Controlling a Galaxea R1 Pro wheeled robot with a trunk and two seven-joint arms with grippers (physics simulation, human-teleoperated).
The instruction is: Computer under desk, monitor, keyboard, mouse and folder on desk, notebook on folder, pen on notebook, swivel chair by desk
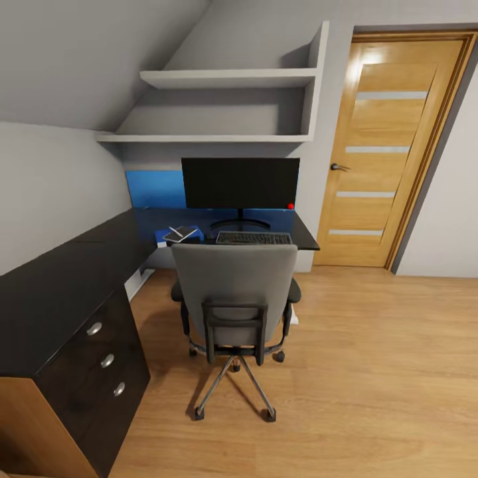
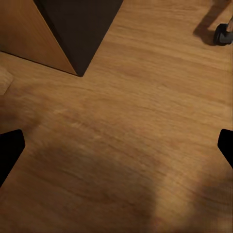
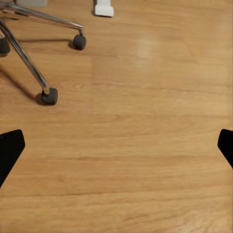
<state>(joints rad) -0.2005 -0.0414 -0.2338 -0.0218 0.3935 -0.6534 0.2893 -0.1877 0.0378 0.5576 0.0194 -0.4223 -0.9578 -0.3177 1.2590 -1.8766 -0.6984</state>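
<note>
A black monitor (image 1: 240, 182) stands at the back of the dark L-shaped desk (image 1: 60, 292), with a black keyboard (image 1: 253, 238) in front of it. Left of the keyboard a blue folder (image 1: 161, 237) lies on the desk with a dark notebook (image 1: 183, 233) on top; a thin pale pen (image 1: 177, 231) seems to rest on that. The grey swivel chair (image 1: 234, 292) faces the desk, and its back hides the seat. My left gripper (image 2: 116, 150) and right gripper (image 3: 116, 148) hang open over the wooden floor, both with nothing between their fingers.
A drawer unit (image 1: 99, 372) ends the desk's near left wing; its corner (image 2: 80, 34) lies close to my left gripper. Chrome chair legs with casters (image 3: 49, 95) spread near my right gripper. A closed wooden door (image 1: 392, 153) stands to the right. Wall shelves (image 1: 226, 79) hang above.
</note>
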